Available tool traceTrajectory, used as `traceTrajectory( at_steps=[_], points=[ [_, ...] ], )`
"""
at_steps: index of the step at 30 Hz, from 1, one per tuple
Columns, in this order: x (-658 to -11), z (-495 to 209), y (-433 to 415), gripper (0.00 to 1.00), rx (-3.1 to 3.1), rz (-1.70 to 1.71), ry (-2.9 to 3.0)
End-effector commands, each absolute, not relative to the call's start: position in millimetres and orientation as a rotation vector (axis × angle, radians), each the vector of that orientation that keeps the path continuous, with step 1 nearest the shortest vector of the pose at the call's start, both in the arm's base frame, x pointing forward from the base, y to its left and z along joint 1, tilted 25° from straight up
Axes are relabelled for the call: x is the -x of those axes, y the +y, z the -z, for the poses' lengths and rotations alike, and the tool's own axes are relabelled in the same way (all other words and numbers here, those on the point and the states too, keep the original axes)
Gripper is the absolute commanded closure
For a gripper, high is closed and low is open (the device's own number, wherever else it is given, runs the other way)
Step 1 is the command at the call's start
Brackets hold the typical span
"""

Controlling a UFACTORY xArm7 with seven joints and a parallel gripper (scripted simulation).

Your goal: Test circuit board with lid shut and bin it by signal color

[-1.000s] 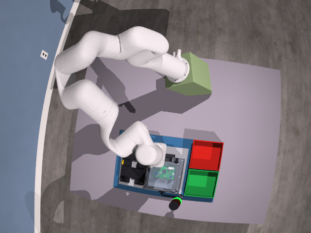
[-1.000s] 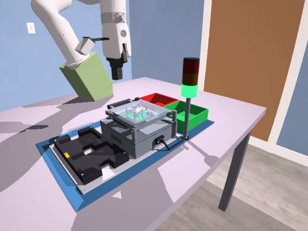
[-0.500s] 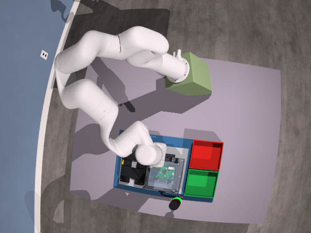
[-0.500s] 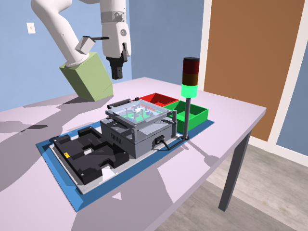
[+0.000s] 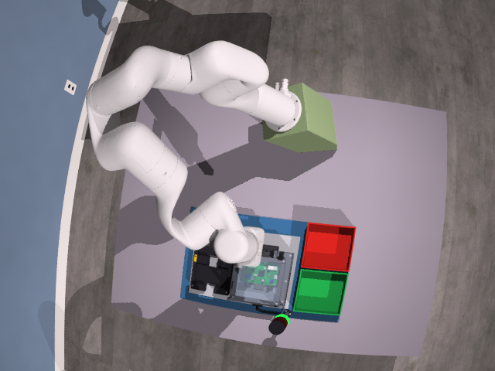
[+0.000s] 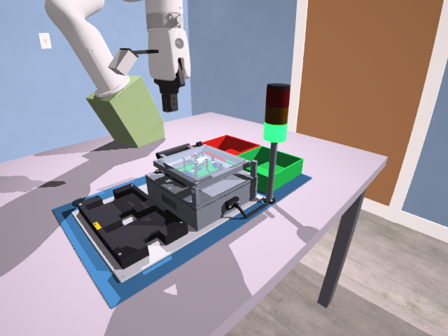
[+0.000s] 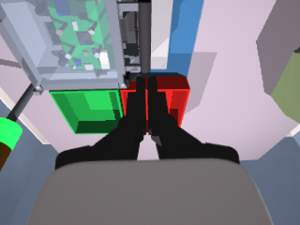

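Hovering empty, closed gripper [image 6: 169,104] above latched tester [image 6: 202,195]

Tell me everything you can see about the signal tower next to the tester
The signal tower is a slim dark grey pole rising from a small foot on the blue bench mat, beside the tester and in front of the green bin. On top sits a stacked cylinder with a black cap: the upper red and middle amber segments look dark, and the bottom green segment glows brightly. It stands upright. A black cable appears to run from its foot to a socket on the tester's side. Nothing else touches it.
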State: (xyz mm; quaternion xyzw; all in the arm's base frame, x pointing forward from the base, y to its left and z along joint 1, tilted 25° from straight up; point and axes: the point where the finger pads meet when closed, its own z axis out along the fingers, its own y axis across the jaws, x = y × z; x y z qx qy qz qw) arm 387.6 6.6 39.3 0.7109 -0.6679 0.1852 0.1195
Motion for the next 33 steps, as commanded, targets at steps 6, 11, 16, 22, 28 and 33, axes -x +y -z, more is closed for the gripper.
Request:
traceTrajectory(
  at_steps=[6,11,16,22,28,33],
  points=[
    [-388.7,-41.0,8.0,1.0,-2.078,-0.545,-1.956],
    [-388.7,-41.0,8.0,1.0,-2.054,-0.55,-1.988],
    [-388.7,-41.0,8.0,1.0,-2.021,-0.557,-2.03],
    [-388.7,-41.0,8.0,1.0,-1.901,-0.581,-2.169],
    [-388.7,-41.0,8.0,1.0,-1.721,-0.611,-2.352],
    [-388.7,-41.0,8.0,1.0,-1.622,-0.625,-2.441]
  ],
)
